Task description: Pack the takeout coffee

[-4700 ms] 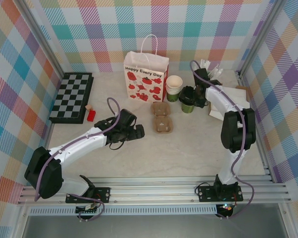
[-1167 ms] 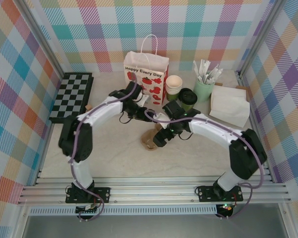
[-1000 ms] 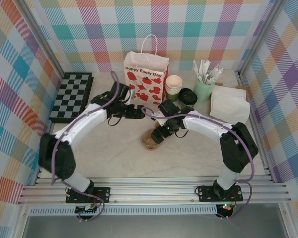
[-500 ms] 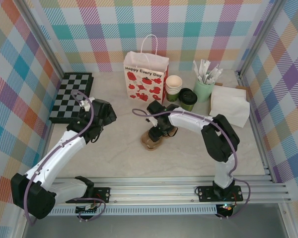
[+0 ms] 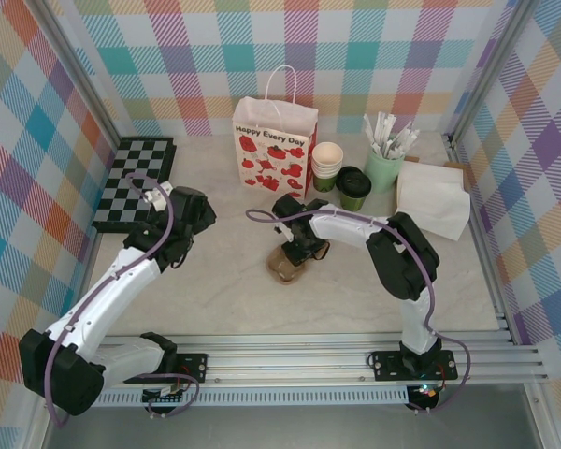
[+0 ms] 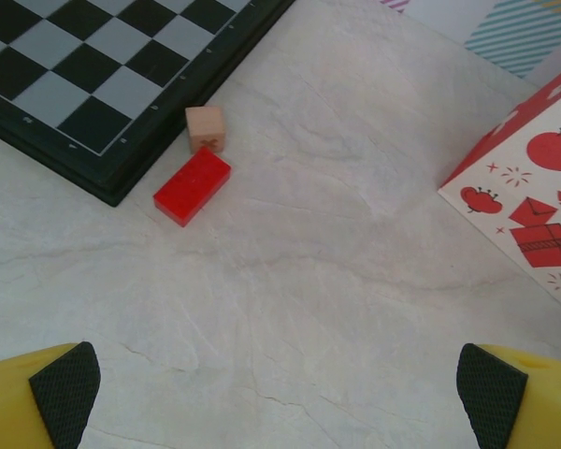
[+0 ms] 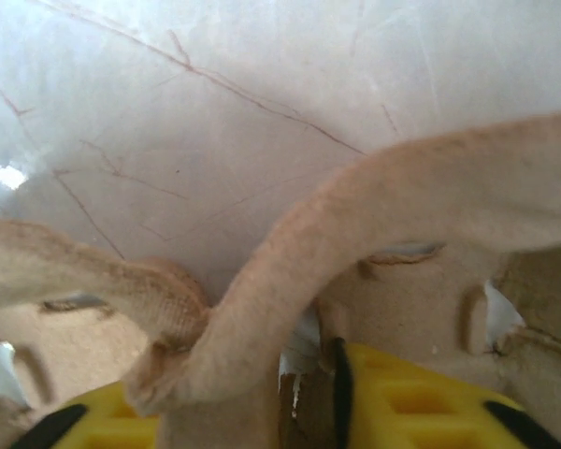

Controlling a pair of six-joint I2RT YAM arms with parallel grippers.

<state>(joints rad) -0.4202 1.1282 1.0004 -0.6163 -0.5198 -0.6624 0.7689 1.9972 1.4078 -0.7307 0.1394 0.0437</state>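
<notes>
The takeout coffee [image 5: 353, 187], a green cup with a black lid, stands at the back right of the paper bag [image 5: 274, 145], apart from both grippers. My right gripper [image 5: 299, 248] is down on a brown pulp cup carrier [image 5: 285, 267] in the middle of the table. In the right wrist view the carrier's rib [image 7: 290, 281] runs between the yellow fingers [image 7: 421, 402], and the gripper [image 7: 206, 421] is closing on it. My left gripper [image 5: 189, 213] hovers open near the chessboard, with bare table between its pads [image 6: 65, 393].
A chessboard [image 5: 136, 182] lies at the left, with a red block [image 6: 193, 173] and a tan block [image 6: 206, 128] by its edge. Lidless stacked cups [image 5: 327, 161], a mint tumbler of sticks [image 5: 385, 164] and white napkins [image 5: 433, 199] stand at the back right.
The right gripper's jaws have drawn in on the carrier's rib. The left arm swung from the bag back to the left beside the chessboard and is still moving.
</notes>
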